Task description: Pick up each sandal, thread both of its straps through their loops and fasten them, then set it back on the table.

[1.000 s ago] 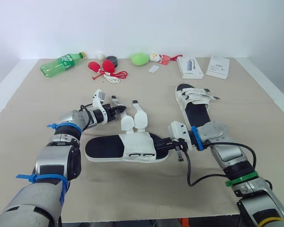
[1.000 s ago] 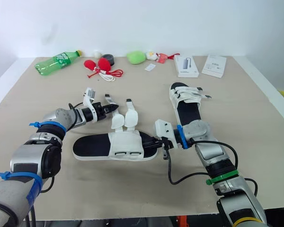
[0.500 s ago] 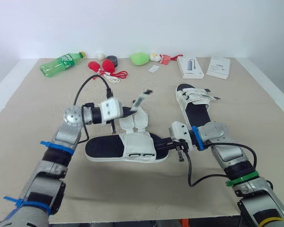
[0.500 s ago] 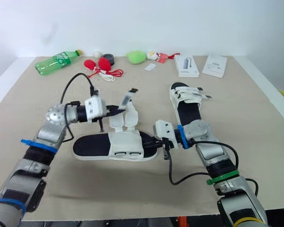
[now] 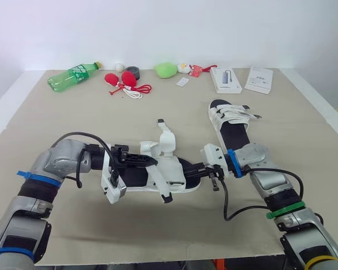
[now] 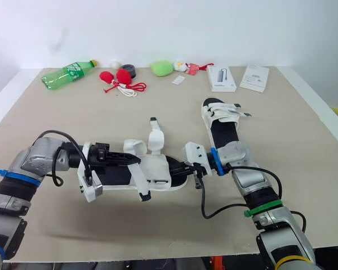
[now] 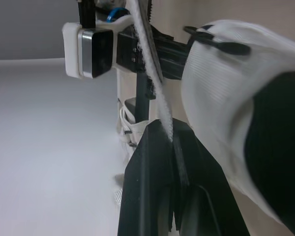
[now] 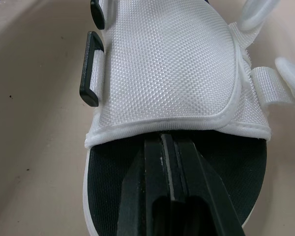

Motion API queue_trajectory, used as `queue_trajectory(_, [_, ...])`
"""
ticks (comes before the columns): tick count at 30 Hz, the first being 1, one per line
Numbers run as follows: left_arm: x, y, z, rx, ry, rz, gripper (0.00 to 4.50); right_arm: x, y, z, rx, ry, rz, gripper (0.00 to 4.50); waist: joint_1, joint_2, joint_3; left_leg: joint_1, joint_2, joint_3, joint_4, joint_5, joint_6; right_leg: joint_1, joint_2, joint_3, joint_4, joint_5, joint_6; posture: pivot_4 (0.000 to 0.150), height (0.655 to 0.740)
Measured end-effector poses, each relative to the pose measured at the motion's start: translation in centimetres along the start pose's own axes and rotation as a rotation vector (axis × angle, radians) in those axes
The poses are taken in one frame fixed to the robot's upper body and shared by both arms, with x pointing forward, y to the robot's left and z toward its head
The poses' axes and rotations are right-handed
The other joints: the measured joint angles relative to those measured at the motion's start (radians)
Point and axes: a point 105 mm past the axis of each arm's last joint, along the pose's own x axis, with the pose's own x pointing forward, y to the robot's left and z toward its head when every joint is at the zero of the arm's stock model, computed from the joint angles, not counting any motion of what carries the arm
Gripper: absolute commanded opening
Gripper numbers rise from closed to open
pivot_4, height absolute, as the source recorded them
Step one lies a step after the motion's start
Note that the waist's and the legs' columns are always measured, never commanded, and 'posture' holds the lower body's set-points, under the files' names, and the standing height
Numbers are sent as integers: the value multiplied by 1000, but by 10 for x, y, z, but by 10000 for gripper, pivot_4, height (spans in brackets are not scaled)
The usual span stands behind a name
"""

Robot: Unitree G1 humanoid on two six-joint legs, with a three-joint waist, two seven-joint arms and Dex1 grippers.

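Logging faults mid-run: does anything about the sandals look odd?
The near sandal is held: right gripper clamping one end, left gripper pinching a strap, while the other strap stands up loose. The far sandal lies flat.

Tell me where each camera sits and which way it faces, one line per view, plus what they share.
Left eye view: on the head, facing forward and down over the beige table; both arms show.
Right eye view: the head camera's other eye, same scene, both arms.
Left wrist view: on the left wrist, looking along the left gripper, shut on a white fabric strap.
Right wrist view: on the right wrist, looking along the right gripper, shut on the black-soled white mesh sandal.
Shared: all show that sandal.
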Motion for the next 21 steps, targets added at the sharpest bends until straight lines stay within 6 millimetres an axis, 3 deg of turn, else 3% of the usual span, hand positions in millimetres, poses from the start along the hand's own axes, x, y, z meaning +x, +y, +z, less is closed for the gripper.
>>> queue_trajectory(1, [0,0,0,-2,2,1,7868,0,0,0,0,0,0,0,0,0,0,0,0,0,0,0,0,0,0,0,0,0,0,1500,7400])
queue_trajectory(3, [2,0,-2,-33,9,9,16312,0,0,0,1,-2,1,0,0,0,0,0,0,0,0,0,0,0,0,0,0,0,0,1500,7400])
queue_trajectory(8, [4,2,-3,-49,19,11,16312,1,0,0,1,-3,2,0,0,0,0,0,0,0,0,0,0,0,0,0,0,0,0,1500,7400])
queue_trajectory(13, [-7,12,-6,-49,69,1,16312,1,0,0,1,-3,4,0,-2,0,0,0,0,0,0,0,0,0,0,0,0,0,0,1500,7400])
queue_trajectory(16, [-19,5,-6,-181,139,10,16312,1,-1,-1,4,-5,7,0,-4,0,0,0,1,0,0,0,0,0,0,0,1,0,0,1500,7400])
queue_trajectory(19, [-30,12,-6,-359,203,88,16312,1,-1,0,1,-6,14,0,-4,0,0,0,2,0,0,0,0,0,1,-1,1,0,-1,1500,7400])
queue_trajectory(21, [-41,15,-4,-562,251,154,16312,3,-2,-1,6,-9,20,0,-6,0,0,1,2,0,0,0,0,0,1,-1,2,-1,-3,1500,7400])
